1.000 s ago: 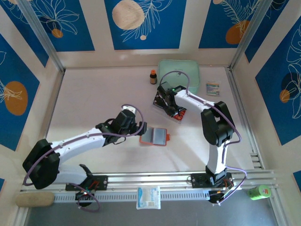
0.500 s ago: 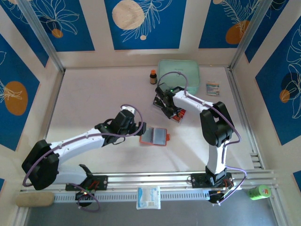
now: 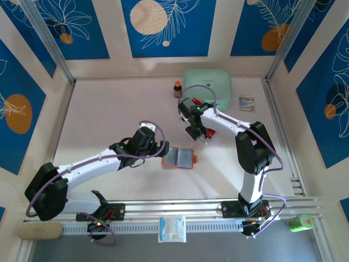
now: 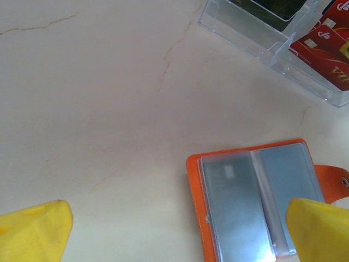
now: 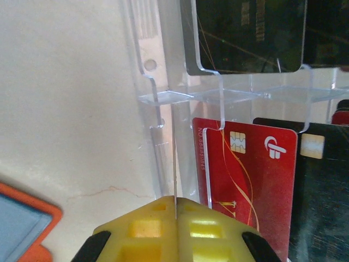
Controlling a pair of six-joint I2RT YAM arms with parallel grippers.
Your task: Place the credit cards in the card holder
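1. Pale, faintly cracked counter (image 3: 109, 109) sits inside a booth of blue leaf-patterned panels (image 3: 169, 27). Nearest, in front of the arms' mounting rail, lie a white packet (image 3: 172, 229) and, far to the right, a green container (image 3: 300, 222).
2. At the end of the left arm, the left fingers (image 3: 162, 150) are low over the counter, spread wide and gripping nothing. In the left wrist view one yellow tip overlaps the card holder's right corner, and the other is well off to its left.
3. The card holder (image 4: 251, 202) lies open and flat near the middle of the counter. Its grey-blue sleeves face up inside an orange rim, and its snap tab (image 4: 335, 183) points right.
4. Just beyond it, a clear plastic tray (image 4: 256, 41) holds the credit cards (image 4: 327, 49). The right wrist view shows a red card (image 5: 245, 169) with a chip beside a black card (image 5: 322, 185). Another dark card (image 5: 248, 33) is in the compartment past the divider.
5. The right fingers (image 5: 174, 234) are clenched together at the tray's edge, just left of the red card. A thin edge rises from their seam, and I cannot tell whether it is a card or the tray wall.
6. Farthest back stand a small brown bottle (image 3: 177, 89) and a mint-green pouch (image 3: 207, 82) near the rear wall. A small packet (image 3: 246, 102) lies to the right of them.
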